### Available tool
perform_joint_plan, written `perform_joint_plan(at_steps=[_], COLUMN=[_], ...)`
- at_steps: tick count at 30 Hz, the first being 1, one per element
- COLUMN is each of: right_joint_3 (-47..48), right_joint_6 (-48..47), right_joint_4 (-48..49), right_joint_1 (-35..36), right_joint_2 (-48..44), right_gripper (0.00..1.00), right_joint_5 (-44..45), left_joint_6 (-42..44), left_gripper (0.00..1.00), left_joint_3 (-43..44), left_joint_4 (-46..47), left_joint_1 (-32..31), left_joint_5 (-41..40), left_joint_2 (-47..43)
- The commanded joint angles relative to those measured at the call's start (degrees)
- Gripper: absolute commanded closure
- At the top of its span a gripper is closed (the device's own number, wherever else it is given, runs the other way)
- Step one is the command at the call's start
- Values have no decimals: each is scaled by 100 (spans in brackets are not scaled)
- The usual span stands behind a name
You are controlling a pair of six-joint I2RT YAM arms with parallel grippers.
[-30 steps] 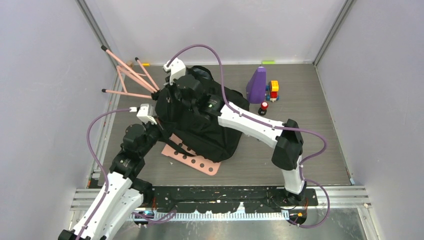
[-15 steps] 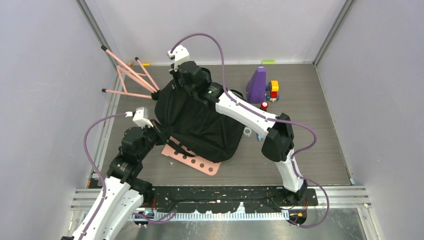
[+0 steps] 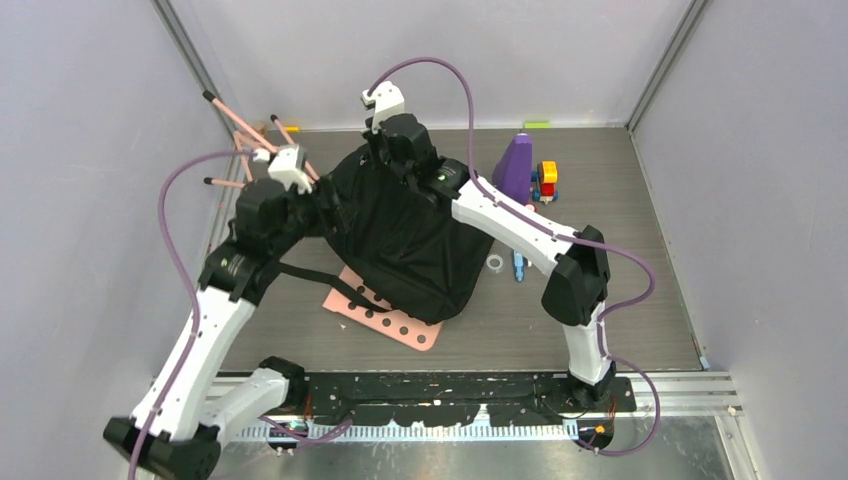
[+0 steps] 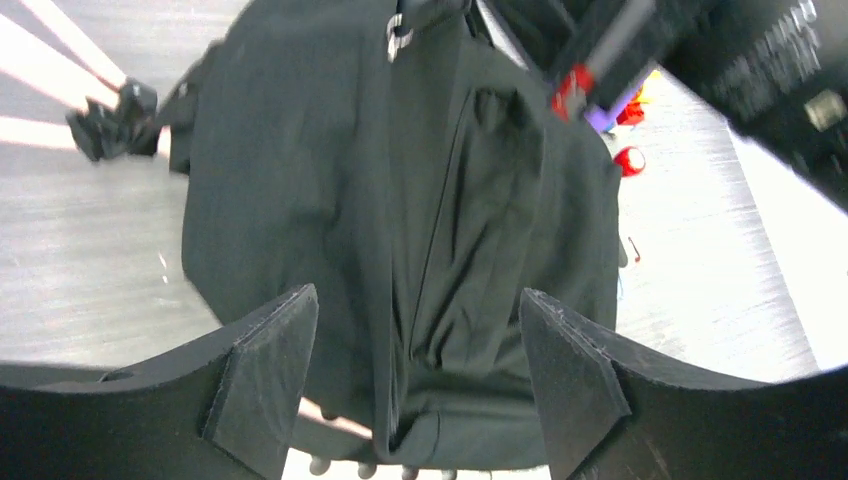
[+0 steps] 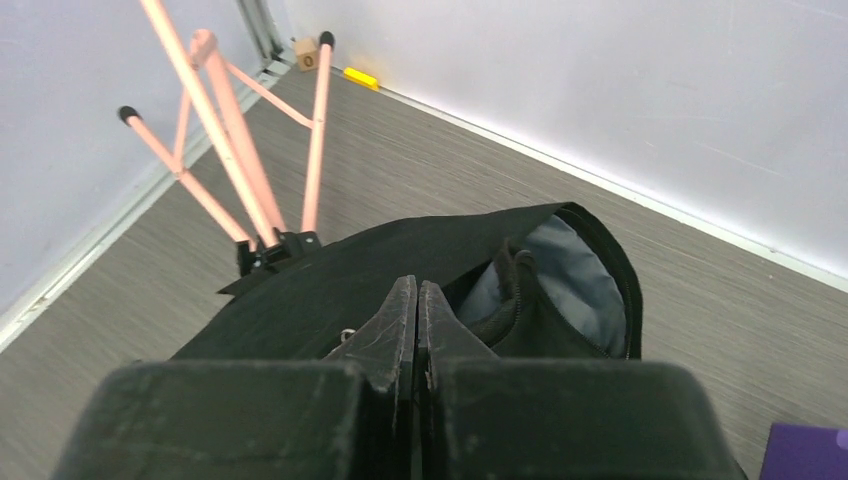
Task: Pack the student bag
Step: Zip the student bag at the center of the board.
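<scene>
1. Nearest the arms' bases, the pink perforated board [image 3: 392,322] lies where it lay a second ago, its far part under the near end of the student bag [image 3: 410,240].
2. Just right of the bag, a clear ring [image 3: 494,263] and a blue piece [image 3: 518,266] now show on the table. A second ago the right arm hid this spot.
3. The bag still rests on the table over the board. Its top has been drawn toward the far wall, and the black fabric stands taut like a tent.
4. At the bag's left side, the left gripper [image 3: 322,205] has just let go. It was clenched low by the bag's near-left corner moments ago. It now stands higher, jaws spread wide with nothing between them, and mostly the bag's front shows beyond its fingers [image 4: 265,385]. A strap [image 3: 305,272] trails loose to the bag's left.
5. At the bag's far top edge, the right gripper [image 3: 378,160] stays clenched. The fabric rises to its tips, so it appears to pinch the rim, though no cloth shows between the pads. Beside it the mouth gapes, showing the grey lining [image 5: 570,280].
6. Far right of the bag stand a purple block [image 3: 514,168] and toy blocks [image 3: 546,182]. Far left of it leans a pink stand [image 3: 250,150].
7. With the mouth held open and one gripper freed, the bag looks about to be gripped again. The loose items are all still outside the bag.
</scene>
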Motion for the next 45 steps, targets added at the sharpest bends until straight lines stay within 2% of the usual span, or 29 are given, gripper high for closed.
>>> perform_joint_plan(at_steps=[1,6,11,13,14,15,16,17,23,27,37,42,43,45], right_joint_3=[-59,-187,-237,-247,-248,-240,-198,-162,205,414,-50,-396,-477,-672], right_joint_6=[136,157,146,133,122,121,106,78,-115,-238,-135,30,53,137], right_joint_4=[359,347,346,346,352,349,327,280,102,1,65,140,138,215], right_joint_1=[19,42,42,42,42,42,42,42,-209,-432,-907,-1071,-1104,-1124], right_joint_2=[-670,-809,-854,-842,-834,-826,-801,-784,-536,-365,-531,-703,-708,-758], right_gripper=[99,99,99,99,99,99,99,99,100,99,99,99,99,99], right_joint_5=[-57,-134,-145,-86,-57,57,142,377,1103,1358,1807,1700,1578,1339], left_joint_6=[850,1077,1085,1174,1231,1299,1327,1332,1261,1098,985,1032,1105,1271], left_gripper=[24,32,49,60,68,88,98,100,100,100,100,100,97,76], left_joint_3=[741,1191,1341,1267,1248,1256,1276,1287,716,405,201,304,370,546], left_joint_4=[171,284,582,807,841,805,715,611,339,65,-133,-21,46,247], left_joint_1=[74,346,519,529,529,535,540,546,586,670,1074,1183,1186,1185], left_joint_5=[-30,211,483,810,893,840,717,502,-615,-969,-1263,-976,-727,-86], left_joint_2=[918,1725,2128,2199,2225,2238,2224,2163,1301,931,966,1109,1151,1259])
